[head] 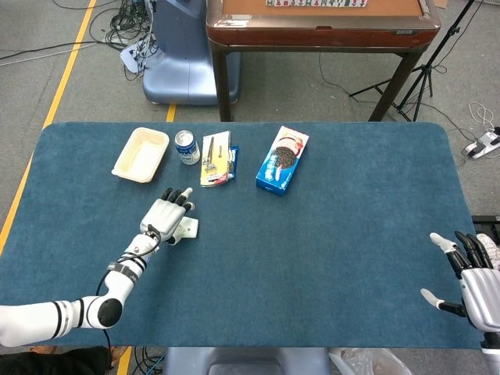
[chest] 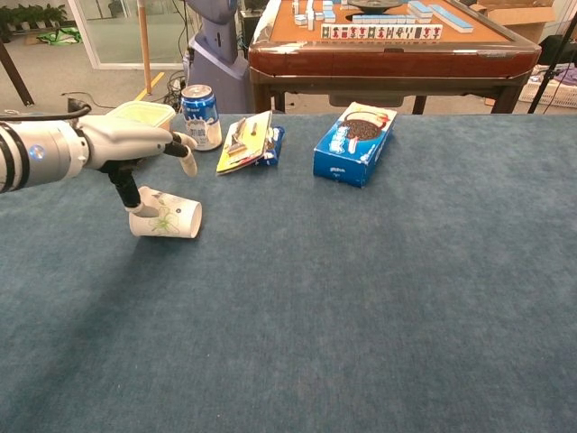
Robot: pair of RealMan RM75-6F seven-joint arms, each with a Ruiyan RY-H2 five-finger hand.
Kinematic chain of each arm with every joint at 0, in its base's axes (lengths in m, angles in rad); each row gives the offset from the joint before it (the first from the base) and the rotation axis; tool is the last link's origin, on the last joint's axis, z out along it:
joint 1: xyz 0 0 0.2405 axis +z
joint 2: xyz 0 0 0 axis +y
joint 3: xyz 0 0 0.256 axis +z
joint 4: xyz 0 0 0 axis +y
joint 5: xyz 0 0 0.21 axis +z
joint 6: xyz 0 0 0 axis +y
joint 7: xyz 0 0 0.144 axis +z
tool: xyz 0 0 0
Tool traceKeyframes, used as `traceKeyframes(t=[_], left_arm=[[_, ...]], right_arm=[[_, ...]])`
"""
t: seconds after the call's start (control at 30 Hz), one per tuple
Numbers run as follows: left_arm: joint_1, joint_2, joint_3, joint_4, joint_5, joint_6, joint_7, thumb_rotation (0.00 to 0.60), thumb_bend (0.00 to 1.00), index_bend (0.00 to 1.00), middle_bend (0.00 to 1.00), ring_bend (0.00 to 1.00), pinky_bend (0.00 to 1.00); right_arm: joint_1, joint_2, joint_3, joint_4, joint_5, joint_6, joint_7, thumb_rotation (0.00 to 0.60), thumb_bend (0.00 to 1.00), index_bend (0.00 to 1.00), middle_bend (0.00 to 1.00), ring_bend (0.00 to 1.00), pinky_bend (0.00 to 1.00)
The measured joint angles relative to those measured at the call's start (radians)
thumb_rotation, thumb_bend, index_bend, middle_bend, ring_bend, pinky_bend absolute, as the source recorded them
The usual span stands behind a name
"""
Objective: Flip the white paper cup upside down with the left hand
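Note:
The white paper cup (head: 188, 227) lies on its side on the blue table, its mouth pointing left, seen closer in the chest view as the cup (chest: 176, 221) with a faint green print. My left hand (head: 166, 216) hovers right over it with fingers spread; in the chest view the left hand (chest: 135, 142) stretches its fingers above the cup while the thumb reaches down to the cup's mouth end. Nothing is gripped. My right hand (head: 471, 275) rests open at the table's near right edge, far from the cup.
Behind the cup stand a cream tray (head: 141, 154), a blue can (head: 187, 147), a yellow snack packet (head: 216, 158) and a blue cookie box (head: 282, 159). A brown mahjong table (head: 320, 23) stands beyond the far edge.

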Motion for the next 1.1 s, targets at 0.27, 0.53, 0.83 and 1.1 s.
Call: traceKeyframes(t=[0.27,0.53,0.83,1.1], left_arm=[[-0.066,-0.046,0.005,0.000,-0.156,0.025,0.069,0.600,0.23,0.20,0.00,0.00,0.00],[-0.118,-0.087,0.012,0.045,-0.286,0.030,0.110,0.600,0.23,0.23,0.00,0.00,0.00],[-0.144,-0.111,0.035,0.072,-0.318,0.043,0.132,0.600,0.23,0.29,0.00,0.00,0.00],[-0.155,-0.112,0.048,0.055,-0.328,0.055,0.143,0.600,0.23,0.29,0.00,0.00,0.00]], right_arm=[[-0.003,0.000,-0.001,0.008,0.003,0.001,0.011,0.600,0.10,0.15,0.22,0.01,0.00],[-0.008,-0.001,-0.002,0.016,0.005,0.006,0.021,0.600,0.10,0.15,0.22,0.01,0.00],[-0.015,-0.001,-0.003,0.019,0.006,0.013,0.023,0.600,0.10,0.15,0.22,0.01,0.00],[-0.015,-0.001,-0.003,0.017,0.007,0.011,0.020,0.600,0.10,0.15,0.22,0.01,0.00]])
